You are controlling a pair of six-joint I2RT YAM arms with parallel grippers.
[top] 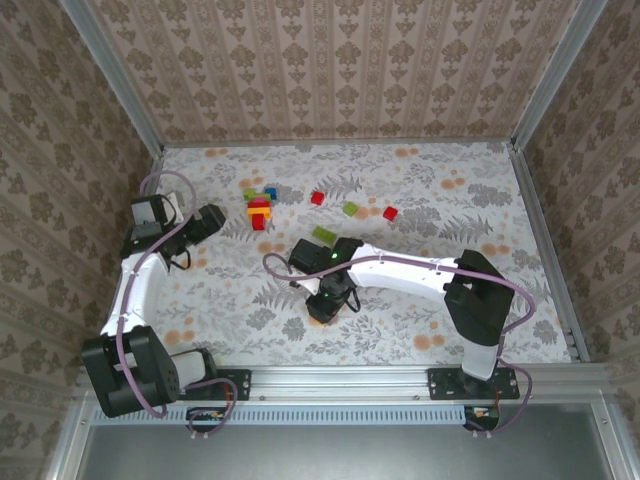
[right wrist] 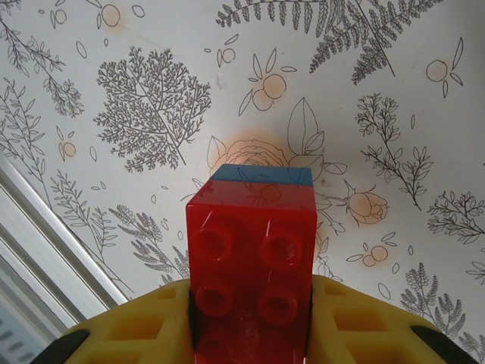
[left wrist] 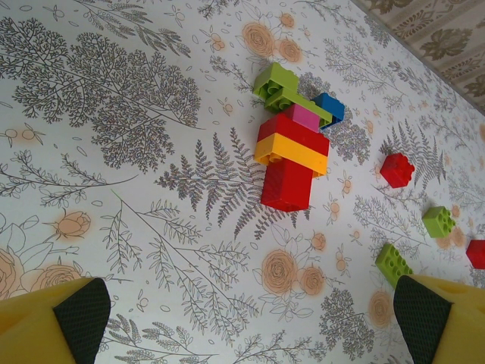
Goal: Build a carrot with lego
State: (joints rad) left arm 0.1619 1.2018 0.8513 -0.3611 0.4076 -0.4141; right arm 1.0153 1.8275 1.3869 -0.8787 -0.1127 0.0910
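Jaws of the right gripper (right wrist: 250,326) pinch a red brick (right wrist: 251,265) tipped by a blue brick (right wrist: 261,174); left gripper (left wrist: 250,315) gapes empty, stacked bricks (left wrist: 292,155) ahead.

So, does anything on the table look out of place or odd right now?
Nothing looks spilled or broken. One oddity: the brick stack has a magenta brick and a blue brick beside its green bricks, odd colours for a carrot.
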